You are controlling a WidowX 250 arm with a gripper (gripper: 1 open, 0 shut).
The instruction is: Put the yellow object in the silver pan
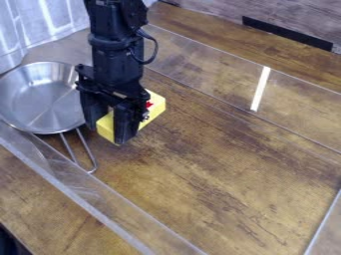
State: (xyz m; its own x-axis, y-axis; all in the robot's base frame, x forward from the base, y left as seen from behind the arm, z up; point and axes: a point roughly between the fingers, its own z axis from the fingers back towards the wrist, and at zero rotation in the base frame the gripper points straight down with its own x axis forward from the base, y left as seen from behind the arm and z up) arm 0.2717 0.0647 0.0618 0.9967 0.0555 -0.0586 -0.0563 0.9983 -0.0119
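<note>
So the yellow object (152,110) is sitting left of centre in the frame, right in the grip of the black fingers (115,122). They're closed down on it, one on the side facing the camera, and they hide a good chunk of the block. What I can see of it is mostly the right end and a bit along the bottom, plus a little patch of red and white on it. It's tilted a bit, with the right end higher in the frame. Can't really tell whether its underside touches the wood or not.

Just to the left of it is the silver pan (43,98), over by the left edge of the frame. It's round, shiny and shallow, and the yellow object is outside it, near the rim. The pan's wire-loop handle (79,150) points down toward the lower part of the picture, and its end comes out below the block.

The black robot arm (118,45) drops in from the top, left of centre. All this is on a brown wooden worktop (220,149) that runs off to the right, with a short white strip (260,89) in the upper right. There's also a dark thing (285,32) up at the top right, too cut off to name.
</note>
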